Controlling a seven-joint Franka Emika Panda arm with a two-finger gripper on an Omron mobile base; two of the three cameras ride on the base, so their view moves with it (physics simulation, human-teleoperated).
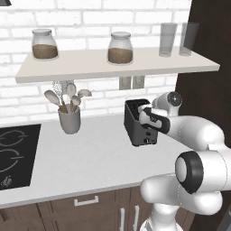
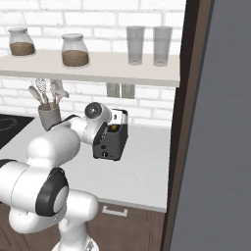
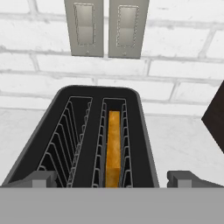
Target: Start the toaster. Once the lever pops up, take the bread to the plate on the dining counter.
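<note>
My gripper [image 3: 112, 178] hangs over the near end of the toaster [image 3: 83, 131], its fingers [image 3: 41, 178] spread wide to either side of the slots and holding nothing. The bread [image 3: 113, 146] stands upright in the right slot, between the wire guides, below the rim.

The white, dark-jointed arm bends forward from the base, its wrist turned downward toward twelve o'clock. The two-finger gripper [image 3: 112, 178] hangs with jaws spread wide, dark fingertips [image 3: 40, 178] well apart.
</note>
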